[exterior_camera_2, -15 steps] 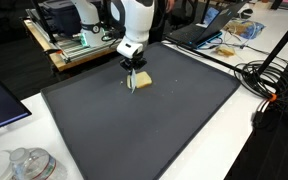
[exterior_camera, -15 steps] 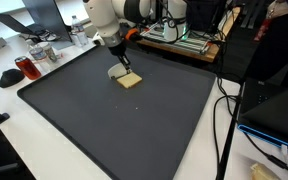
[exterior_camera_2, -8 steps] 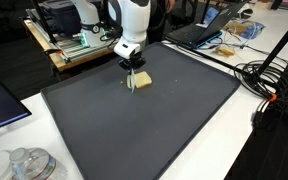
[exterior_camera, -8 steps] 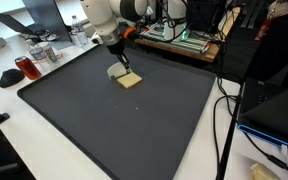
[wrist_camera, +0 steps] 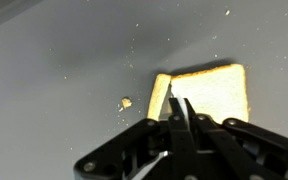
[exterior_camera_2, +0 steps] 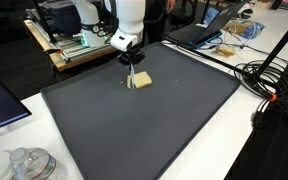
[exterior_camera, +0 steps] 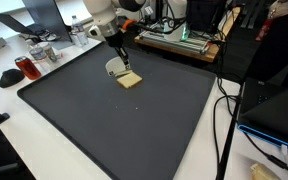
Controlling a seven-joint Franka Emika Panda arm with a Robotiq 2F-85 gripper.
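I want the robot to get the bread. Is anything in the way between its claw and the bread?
Yes, a thin white object held in the gripper. In the wrist view the gripper hangs right over the near edge of the bread slice, with its fingers close together. One small crumb lies off to the side on the dark mat, not between them.

White table [exterior_camera: 4, 97]: carries a dark grey mat [exterior_camera: 114, 130], which lies flat below the pincer [exterior_camera: 121, 62] and extends well past it on every side.
Bread slice [wrist_camera: 212, 90]: lies flat on the mat directly at the pincer tips; contact not determinable.
Crumb [wrist_camera: 125, 103]: rests on the mat near the tips, on the side away from the slice.
Dark red item [exterior_camera: 26, 68] and cables [exterior_camera: 224, 120]: sit on the bare table, well apart from the pincer.
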